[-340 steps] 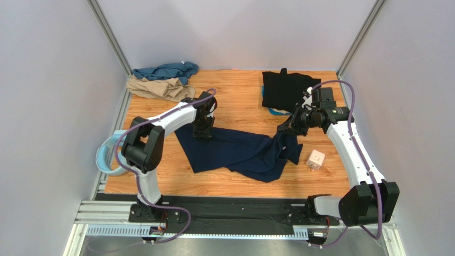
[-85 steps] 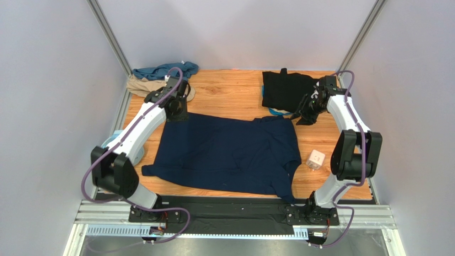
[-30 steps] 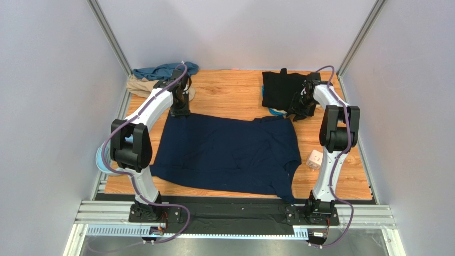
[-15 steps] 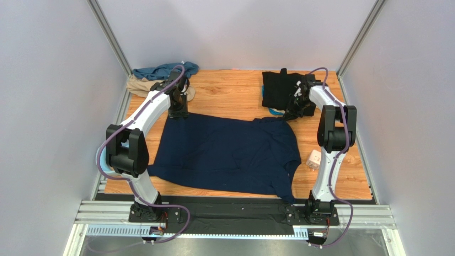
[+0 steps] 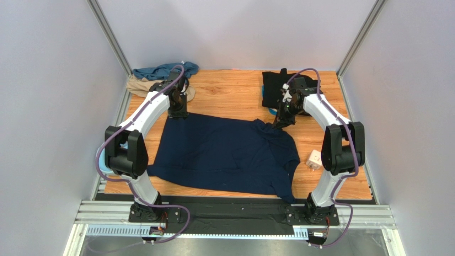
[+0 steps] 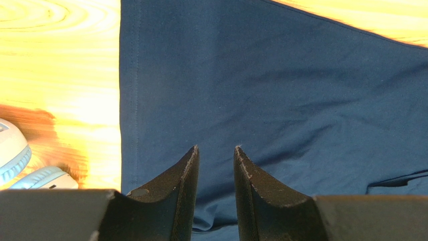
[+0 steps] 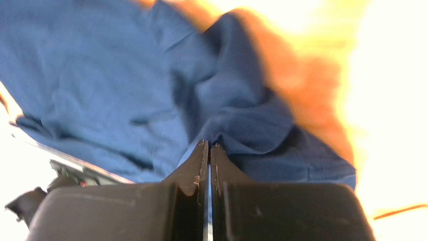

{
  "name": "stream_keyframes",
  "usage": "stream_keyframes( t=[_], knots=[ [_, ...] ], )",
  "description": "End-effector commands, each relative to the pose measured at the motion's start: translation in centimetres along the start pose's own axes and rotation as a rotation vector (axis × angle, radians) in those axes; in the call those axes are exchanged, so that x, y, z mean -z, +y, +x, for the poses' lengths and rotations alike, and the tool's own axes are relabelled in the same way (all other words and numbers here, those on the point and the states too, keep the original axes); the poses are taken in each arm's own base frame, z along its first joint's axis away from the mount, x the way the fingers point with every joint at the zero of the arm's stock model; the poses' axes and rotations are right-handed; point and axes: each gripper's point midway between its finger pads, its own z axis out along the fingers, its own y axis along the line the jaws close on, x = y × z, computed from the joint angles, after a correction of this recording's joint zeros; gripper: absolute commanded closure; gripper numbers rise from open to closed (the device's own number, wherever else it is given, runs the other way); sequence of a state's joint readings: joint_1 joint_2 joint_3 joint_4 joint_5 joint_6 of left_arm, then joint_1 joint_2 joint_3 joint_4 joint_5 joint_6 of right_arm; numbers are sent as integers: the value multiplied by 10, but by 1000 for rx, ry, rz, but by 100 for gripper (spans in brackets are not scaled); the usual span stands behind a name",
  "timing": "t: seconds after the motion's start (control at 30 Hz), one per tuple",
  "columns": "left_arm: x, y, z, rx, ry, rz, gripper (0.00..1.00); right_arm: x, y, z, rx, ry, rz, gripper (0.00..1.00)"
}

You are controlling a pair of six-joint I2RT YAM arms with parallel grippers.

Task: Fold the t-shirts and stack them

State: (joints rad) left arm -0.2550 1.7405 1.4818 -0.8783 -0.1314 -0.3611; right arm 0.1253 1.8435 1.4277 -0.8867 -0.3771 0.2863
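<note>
The dark navy t-shirt (image 5: 224,152) lies spread flat across the middle of the table. My left gripper (image 5: 178,113) stands at its far left corner, open, with the cloth (image 6: 281,90) below its fingertips (image 6: 216,147) and nothing between them. My right gripper (image 5: 279,124) is at the shirt's far right corner, shut on a bunched fold of the navy cloth (image 7: 241,125), which puckers up at its tips (image 7: 209,144). The black t-shirt (image 5: 275,88) lies folded at the far right. The teal t-shirt (image 5: 163,71) and tan t-shirt (image 5: 140,85) lie crumpled at the far left.
A small white cube (image 5: 315,159) sits on the wood just right of the navy shirt. A pair of pale blue and white headphones lies at the table's left edge, mostly behind my left arm. Grey walls close in on both sides and the back.
My right gripper has moved from beside the black t-shirt toward the navy shirt's far right corner and shut on it, puckering the cloth. My left gripper has risen and moved left, open.
</note>
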Motion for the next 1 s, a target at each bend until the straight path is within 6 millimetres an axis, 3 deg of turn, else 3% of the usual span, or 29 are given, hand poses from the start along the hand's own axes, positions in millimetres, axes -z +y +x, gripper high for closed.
stream_keyframes(
  t=[0.0,0.17,0.33,0.4,0.47,0.6,0.73,0.83,0.97],
  knots=[
    [14,-2,-7,-8,-45,27,62,14,26,36,106,55,-21,100],
    [12,-3,0,-6,-28,36,62,13,30,86,167,216,37,100],
    [12,2,8,-10,-27,23,62,13,13,136,149,369,138,100],
    [14,3,9,-7,-35,22,62,14,9,154,140,394,161,86],
    [12,4,14,-9,-24,20,62,15,9,159,131,376,164,82],
    [12,4,18,-11,-19,23,62,32,14,145,153,252,170,75],
    [13,3,16,-13,-24,32,62,53,23,104,196,77,205,71],
    [16,2,13,-18,-34,36,62,53,18,82,182,15,248,67],
    [19,4,13,-26,-34,33,62,29,4,72,145,70,282,65]
  ],
)
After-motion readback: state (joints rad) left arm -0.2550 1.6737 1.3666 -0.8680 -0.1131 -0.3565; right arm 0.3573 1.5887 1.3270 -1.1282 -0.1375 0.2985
